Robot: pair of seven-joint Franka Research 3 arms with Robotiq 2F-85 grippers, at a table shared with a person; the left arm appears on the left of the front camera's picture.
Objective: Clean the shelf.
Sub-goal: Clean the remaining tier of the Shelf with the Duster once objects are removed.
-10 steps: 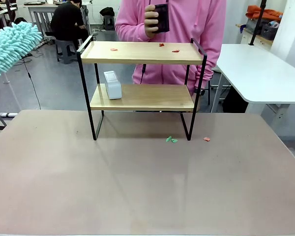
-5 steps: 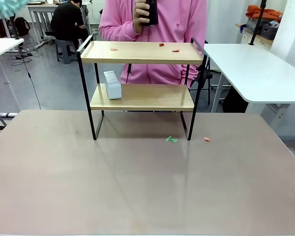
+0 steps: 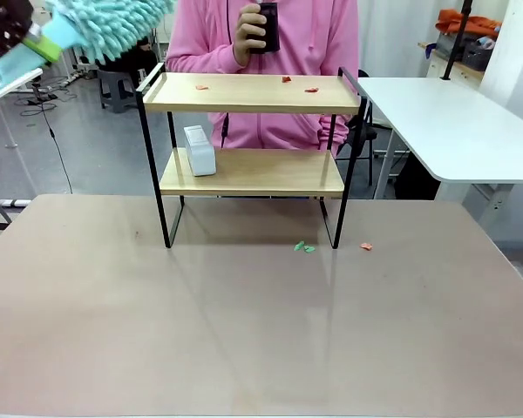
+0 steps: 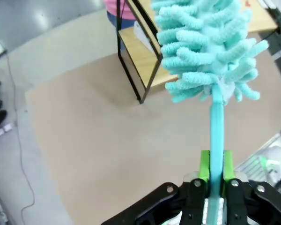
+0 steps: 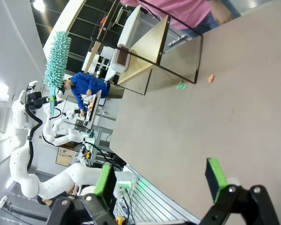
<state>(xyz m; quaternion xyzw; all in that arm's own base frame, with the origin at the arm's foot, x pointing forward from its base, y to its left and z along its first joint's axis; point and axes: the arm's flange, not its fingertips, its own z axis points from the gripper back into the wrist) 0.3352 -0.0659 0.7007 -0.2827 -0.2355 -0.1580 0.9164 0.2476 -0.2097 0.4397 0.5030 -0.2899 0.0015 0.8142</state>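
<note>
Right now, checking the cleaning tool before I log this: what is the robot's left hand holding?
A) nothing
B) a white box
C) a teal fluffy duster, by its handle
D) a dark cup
C: in the left wrist view the left hand is shut, green pads pressed on the thin handle of the teal duster.

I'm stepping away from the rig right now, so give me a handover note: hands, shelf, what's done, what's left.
Left hand: shut on the handle of the teal duster, held high, left of the shelf, not touching it.
Right hand: open, empty, above the table.
Shelf: three red scraps on the top board, white box on the lower board.
Table: green scraps and an orange scrap near the shelf's front right leg.
Done: duster in hand.
Left: dust the boards.
</note>
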